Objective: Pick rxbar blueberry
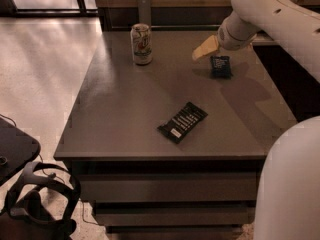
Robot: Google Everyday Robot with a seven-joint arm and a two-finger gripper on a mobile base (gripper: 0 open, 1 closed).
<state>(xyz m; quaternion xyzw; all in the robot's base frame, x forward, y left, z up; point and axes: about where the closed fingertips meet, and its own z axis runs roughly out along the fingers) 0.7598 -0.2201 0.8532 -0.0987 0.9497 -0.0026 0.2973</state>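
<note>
The rxbar blueberry (220, 66) is a small dark navy-blue wrapper lying flat on the far right of the grey table (125, 114). My gripper (205, 49), with tan fingers, hangs just above the table, a little left of and behind the bar, at the end of the white arm (265, 19) that reaches in from the upper right. It holds nothing that I can see.
A longer black wrapper with white text (182, 122) lies near the table's middle front. A drink can (141, 44) stands at the back left, a grey post (144, 6) behind it. A headset (40, 199) lies on the floor at the lower left.
</note>
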